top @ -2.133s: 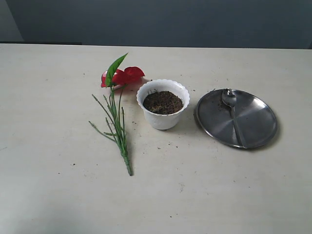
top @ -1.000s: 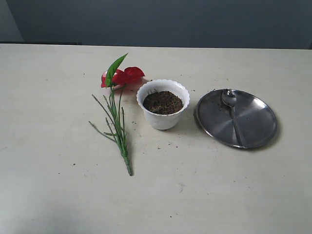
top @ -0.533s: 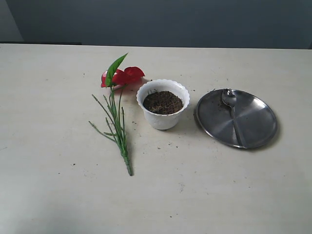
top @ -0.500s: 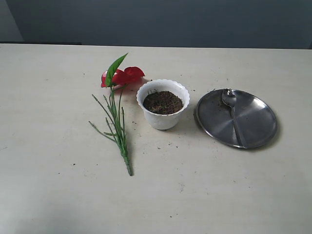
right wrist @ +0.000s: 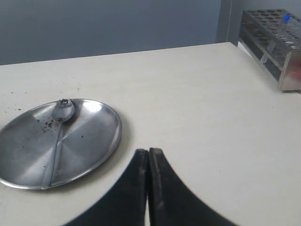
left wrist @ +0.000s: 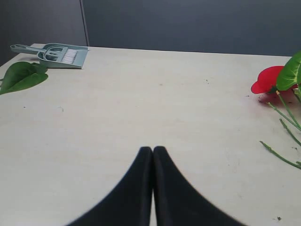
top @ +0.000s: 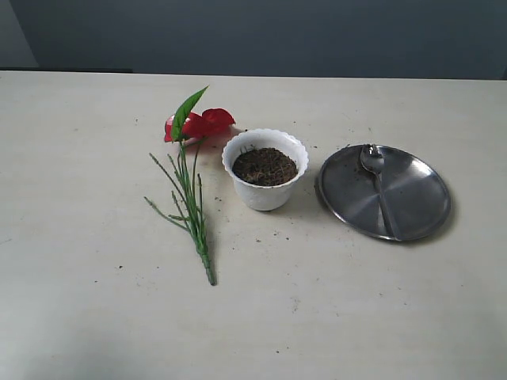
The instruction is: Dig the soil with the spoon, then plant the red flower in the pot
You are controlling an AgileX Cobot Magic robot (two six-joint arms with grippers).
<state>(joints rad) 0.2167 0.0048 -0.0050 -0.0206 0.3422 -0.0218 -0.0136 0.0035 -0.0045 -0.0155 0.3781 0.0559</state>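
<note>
The white scalloped pot [top: 265,190] stands mid-table, filled with dark brown soil [top: 264,166]. Left of it the red flower [top: 200,123] lies flat, its green stems [top: 192,214] trailing toward the front. The spoon [top: 379,186] rests on a round steel plate [top: 412,198] to the right of the pot. Neither gripper shows in the exterior view. My left gripper [left wrist: 153,149] is shut and empty above bare table, the red flower [left wrist: 266,81] off to its side. My right gripper [right wrist: 149,151] is shut and empty beside the plate [right wrist: 89,141], apart from the spoon [right wrist: 59,127].
A green dustpan with a brush [left wrist: 56,54] and a loose green leaf [left wrist: 21,76] lie far out on the left side. A metal test-tube rack [right wrist: 275,42] stands at the far right. Soil crumbs dot the table around the pot.
</note>
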